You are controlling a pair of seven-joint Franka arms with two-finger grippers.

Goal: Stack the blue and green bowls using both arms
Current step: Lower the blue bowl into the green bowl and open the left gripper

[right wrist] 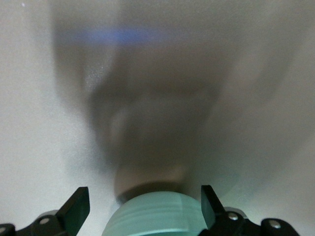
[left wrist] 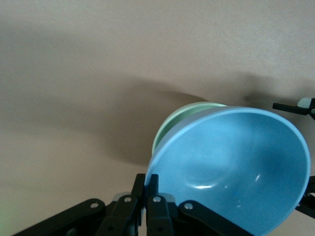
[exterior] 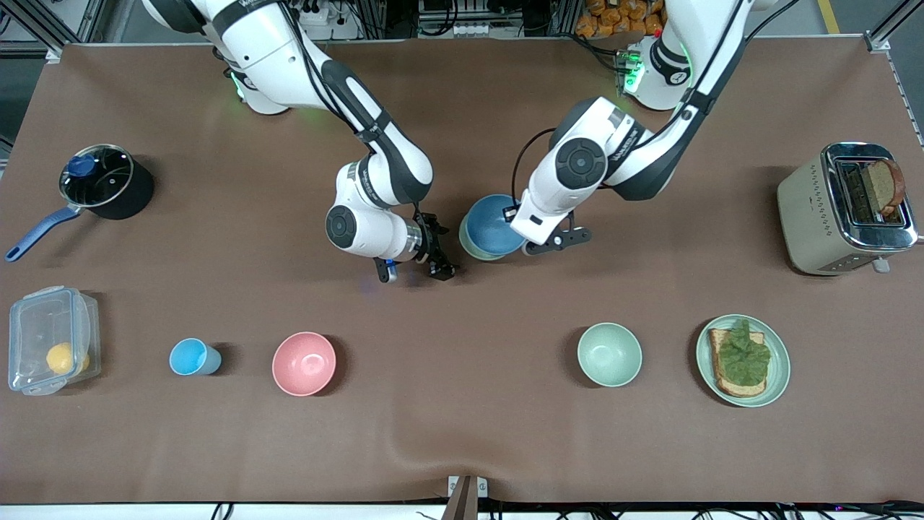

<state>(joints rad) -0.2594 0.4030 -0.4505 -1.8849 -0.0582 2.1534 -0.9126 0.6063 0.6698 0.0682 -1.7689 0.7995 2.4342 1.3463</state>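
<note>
While the left gripper (left wrist: 145, 196) pinches its rim, the blue bowl (exterior: 494, 225) hangs tilted over the green bowl (exterior: 465, 242) at mid-table, mouth tipped sideways. Just beside them, the right gripper (exterior: 442, 253) hangs spread apart.

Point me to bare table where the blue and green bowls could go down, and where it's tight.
Bare: the stretch between the pink bowl and the mint bowl, and between the pot and the right gripper. Tight: mid-table, where the left gripper holds the blue bowl over the green bowl, right gripper beside them.
</note>
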